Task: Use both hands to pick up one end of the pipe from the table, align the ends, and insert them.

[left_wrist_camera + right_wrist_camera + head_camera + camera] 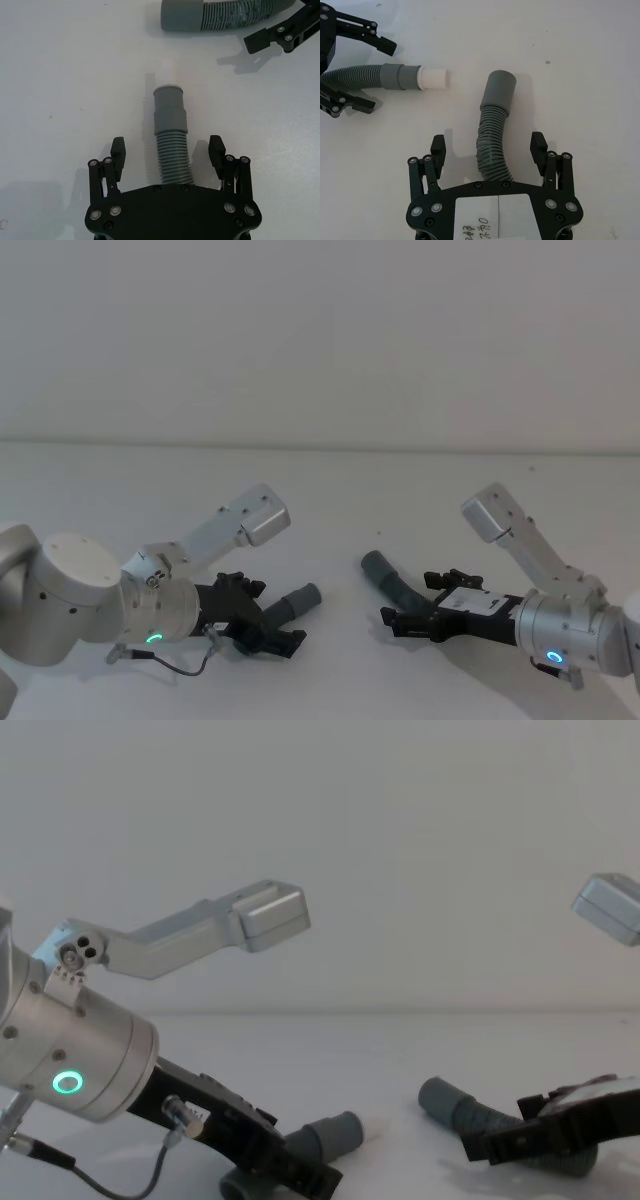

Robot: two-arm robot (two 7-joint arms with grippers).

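- State of the hands: the left hand (pixel 268 615) sits at the lower left of the head view and the right hand (pixel 415 600) at the lower right. Both are low over the desk (pixel 330 490) with their fingers spread wide and holding nothing.
- Left hose piece (pixel 172 155): it lies flat on the desk between the fingers of the left hand (pixel 167 145) without touching either one. Its long axis runs straight out from the palm. The left cuff (pixel 169 107) lies beyond the fingertips and ends in a white spigot (pixel 167 75).
- Right hose piece (pixel 492 145): it lies on the desk between the fingers of the right hand (pixel 488 141), also clear of both. Its ribbed body bends slightly before the right cuff (pixel 500 87), which is plain grey.
- Governing relation: each hand already straddles the ribbed body of its own piece, so neither arm is better placed than the other. Closing the fingers across the hose axis should secure each grasp.
- Alignment: in the head view the left cuff (pixel 305 595) points to the upper right and the right cuff (pixel 378 565) to the upper left, with bare desk between them. The two axes meet at an angle, so after lifting, both pieces probably need turning until they share one line.
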